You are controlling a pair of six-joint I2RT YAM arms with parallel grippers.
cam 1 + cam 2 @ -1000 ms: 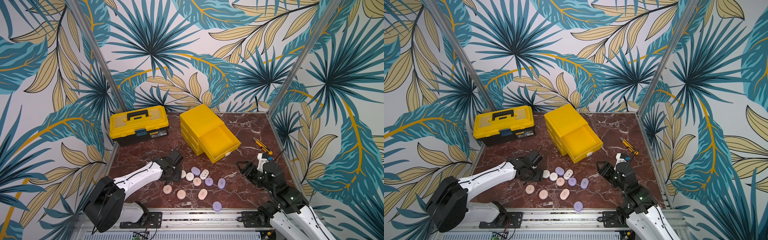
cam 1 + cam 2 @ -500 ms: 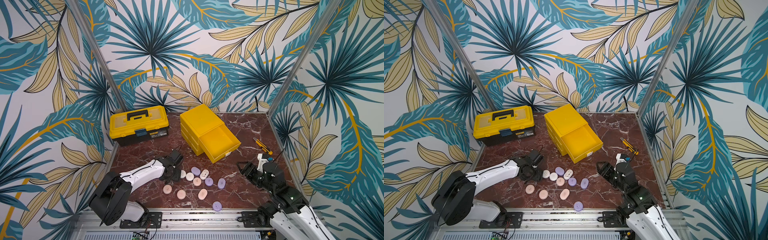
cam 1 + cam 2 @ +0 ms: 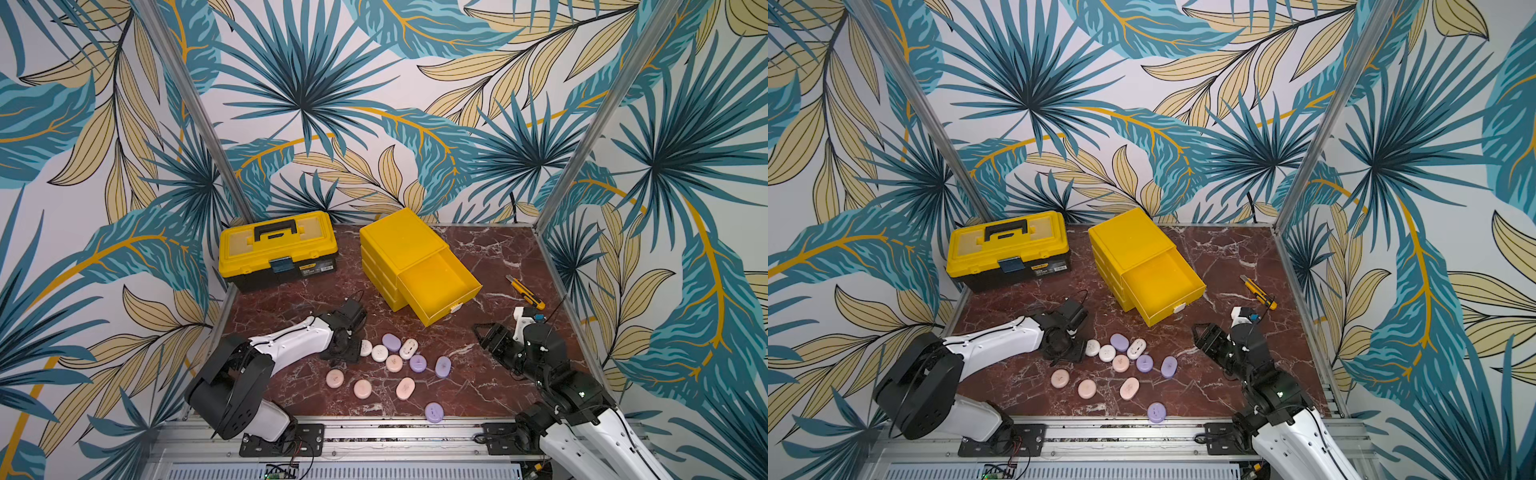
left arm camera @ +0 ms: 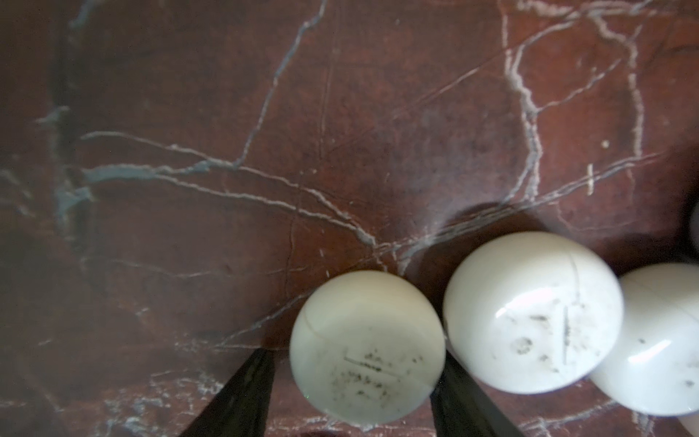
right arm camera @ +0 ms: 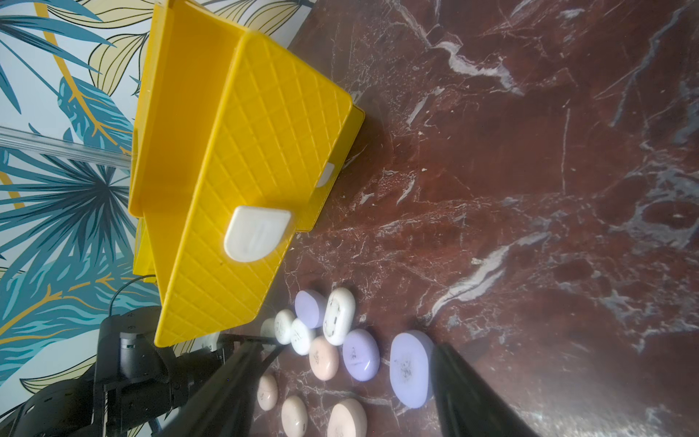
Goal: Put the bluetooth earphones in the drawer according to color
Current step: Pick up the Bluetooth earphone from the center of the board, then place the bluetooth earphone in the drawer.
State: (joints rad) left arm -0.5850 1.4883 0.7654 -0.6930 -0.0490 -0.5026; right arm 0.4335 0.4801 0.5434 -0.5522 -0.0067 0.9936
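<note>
Teal-and-tan palm-leaf walls (image 3: 299, 104) enclose a red-brown, white-veined marble surface (image 3: 478, 257) on three sides, with aluminium posts (image 3: 187, 91) at its far corners, under even light.

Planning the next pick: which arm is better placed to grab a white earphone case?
Left. The left claw straddles the end white earphone case, one finger each side. The right claw hangs open, apart from the cluster of cases.
</note>
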